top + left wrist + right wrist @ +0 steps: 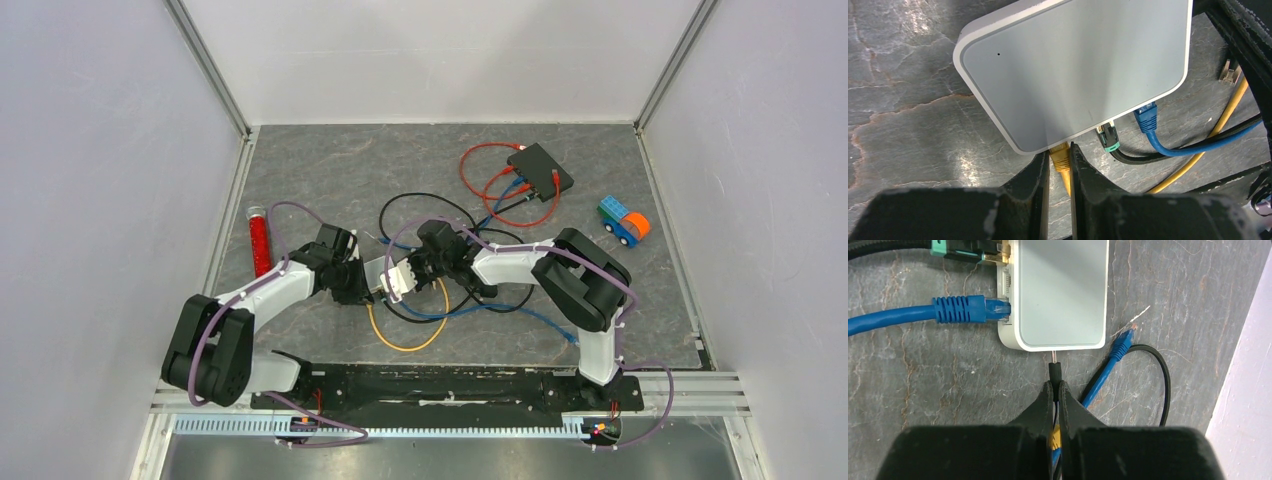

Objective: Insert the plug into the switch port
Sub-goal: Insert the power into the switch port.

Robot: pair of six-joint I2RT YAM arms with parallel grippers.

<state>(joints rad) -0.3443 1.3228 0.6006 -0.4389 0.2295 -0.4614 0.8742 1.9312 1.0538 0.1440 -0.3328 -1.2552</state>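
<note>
A white switch [400,278] lies flat between my two grippers. In the left wrist view the switch [1073,70] has three plugs at its near edge: a yellow plug [1062,161], a black-and-green one [1108,138] and a blue one [1146,117]. My left gripper [1060,151] is shut on the yellow plug, whose front end sits at the switch's edge; how deep it sits I cannot tell. My right gripper [1055,386] is shut on a thin black barrel plug [1055,371], its metal tip at the switch's [1060,290] end face.
A black switch [540,170] with red and blue cables sits at the back right, a toy truck [623,222] beside it. A red tube [260,240] lies at the left. Yellow [405,345], blue and black cables loop round the white switch. A loose blue plug [1122,345] lies nearby.
</note>
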